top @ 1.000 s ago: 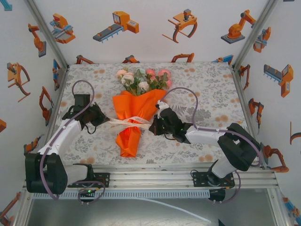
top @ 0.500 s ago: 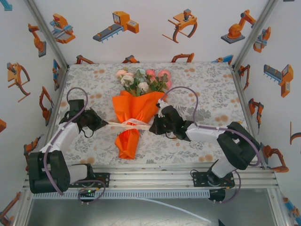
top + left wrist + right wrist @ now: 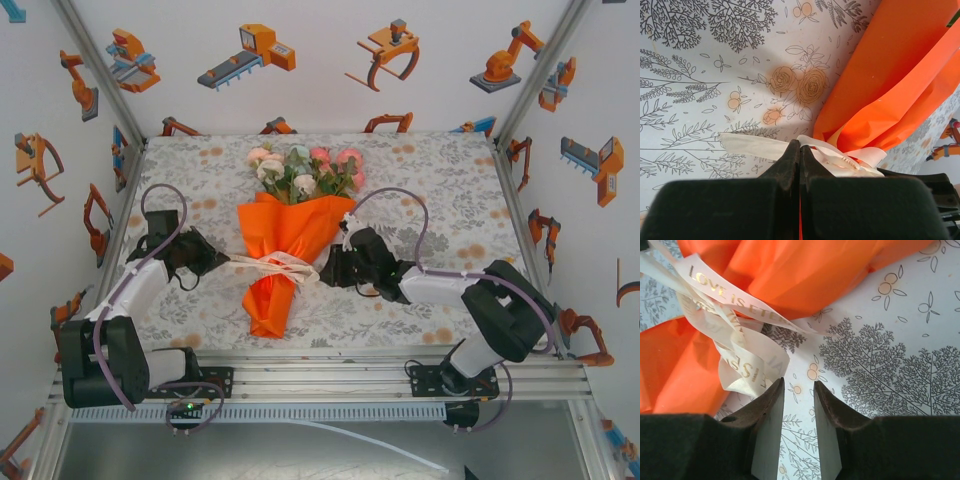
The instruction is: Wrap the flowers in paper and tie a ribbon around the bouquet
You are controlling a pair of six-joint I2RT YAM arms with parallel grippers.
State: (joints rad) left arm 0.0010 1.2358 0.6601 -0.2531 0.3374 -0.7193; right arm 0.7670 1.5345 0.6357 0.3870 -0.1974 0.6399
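Orange paper point(image 3: 295, 222) forms a cone around the flowers point(image 3: 300, 172). Your bouquet point(image 3: 272, 295) lies in the middle of the tablecloth point(image 3: 450, 170), blooms toward the far wall and narrow tip toward the arm bases. Across the cone's waist you have the ribbon point(image 3: 272, 264), bunched into loose loops where it crosses the paper.

Your left gripper point(image 3: 222, 262) sits just left of the bouquet, low over the cloth. From its wrist camera, the left gripper point(image 3: 799, 149) has its two black fingers point(image 3: 785, 167) pressed together with the ribbon point(image 3: 752, 146) pinched at their tips. A flat cream strip runs out to the left over the tablecloth point(image 3: 715, 75), and crumpled loops spill to the right against the paper point(image 3: 890, 75).

Your right gripper point(image 3: 326, 270) sits just right of the bouquet, close to the cone's edge. In its wrist view, the right gripper point(image 3: 799, 390) holds its fingers point(image 3: 767, 410) a little apart, with printed tablecloth point(image 3: 880, 355) showing in the gap. The ribbon point(image 3: 747, 357) curls just beside the left-hand finger; you cannot tell whether it touches. Gold lettering point(image 3: 715, 282) reading "LOVE IS" runs along a strand lying over the paper point(image 3: 805, 270).
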